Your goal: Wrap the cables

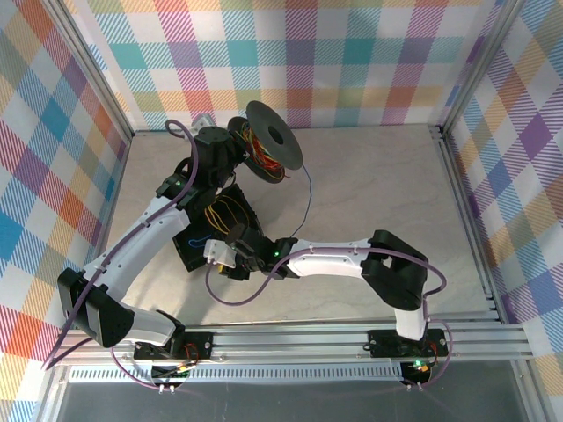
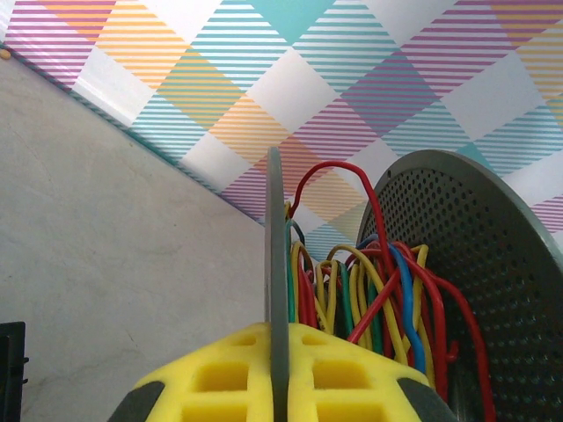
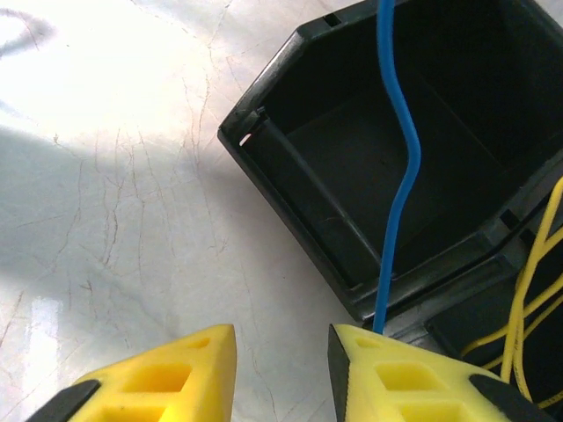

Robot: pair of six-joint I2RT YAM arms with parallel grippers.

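Note:
A dark spool (image 1: 273, 141) is held tilted in the air above the back of the table, with red, yellow, blue and green cables (image 2: 378, 290) wound between its flanges. My left gripper (image 2: 280, 369) is shut on the thin grey flange (image 2: 275, 290); the perforated flange (image 2: 475, 264) stands to the right. A blue cable (image 1: 309, 198) hangs from the spool toward my right gripper (image 1: 230, 260). That gripper (image 3: 281, 352) is open just above the table beside a black box (image 3: 290, 202). The blue cable (image 3: 400, 202) crosses the box and disappears behind the right fingertip (image 3: 369, 352), outside the gap.
The black box (image 1: 198, 246) lies left of centre, with loose yellow cables (image 3: 528, 290) in its neighbouring compartment. Plaid walls close in the table at the back and sides. An aluminium rail (image 1: 308, 338) runs along the near edge.

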